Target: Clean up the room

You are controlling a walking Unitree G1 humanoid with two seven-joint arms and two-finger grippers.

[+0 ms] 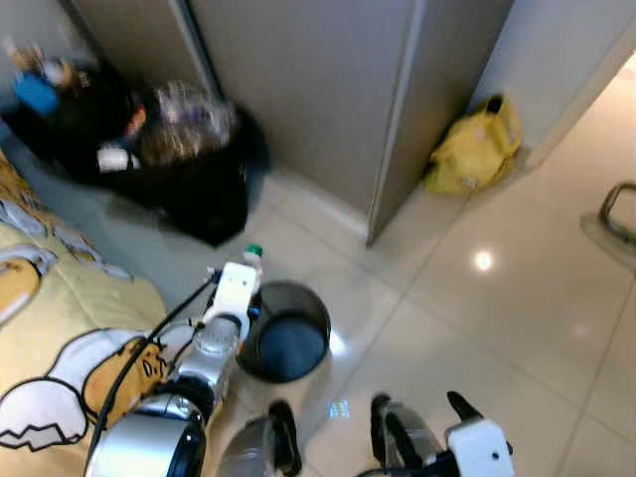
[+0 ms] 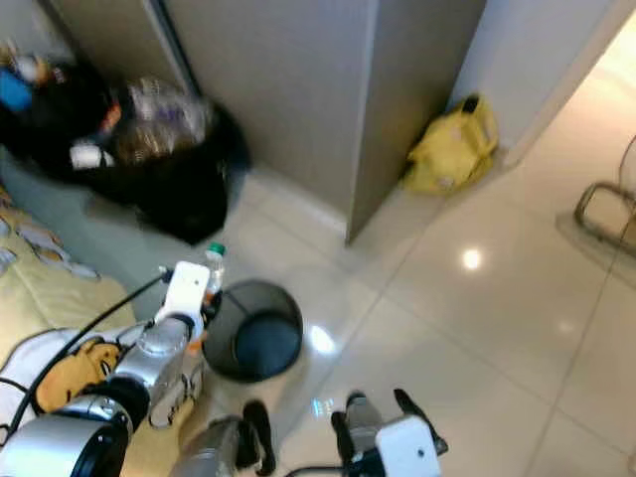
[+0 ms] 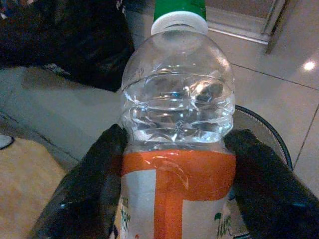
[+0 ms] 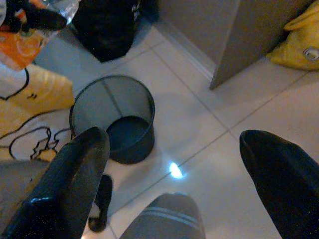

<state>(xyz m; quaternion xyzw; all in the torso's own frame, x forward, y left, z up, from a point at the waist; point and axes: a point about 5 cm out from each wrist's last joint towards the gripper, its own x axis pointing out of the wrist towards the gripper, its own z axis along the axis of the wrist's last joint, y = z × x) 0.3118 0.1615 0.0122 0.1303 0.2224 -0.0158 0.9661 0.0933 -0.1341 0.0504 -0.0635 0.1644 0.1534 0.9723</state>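
Note:
My left gripper (image 3: 174,174) is shut on a clear plastic bottle (image 3: 177,134) with a green cap and an orange and white label. In the eye views the bottle's green cap (image 1: 254,252) pokes up past the left wrist, just left of a dark mesh wastebasket (image 1: 284,331) standing on the tiled floor. The basket (image 4: 113,118) looks empty inside. My right gripper (image 4: 174,174) is open, held low above the floor to the right of the basket, with nothing between its fingers.
A yellow cartoon blanket (image 1: 60,338) covers the bed at the left. A full black rubbish bag (image 1: 184,149) leans against the grey wardrobe (image 1: 328,89). A yellow bag (image 1: 475,147) sits by the wardrobe's corner. Glossy tiled floor (image 1: 497,318) spreads to the right.

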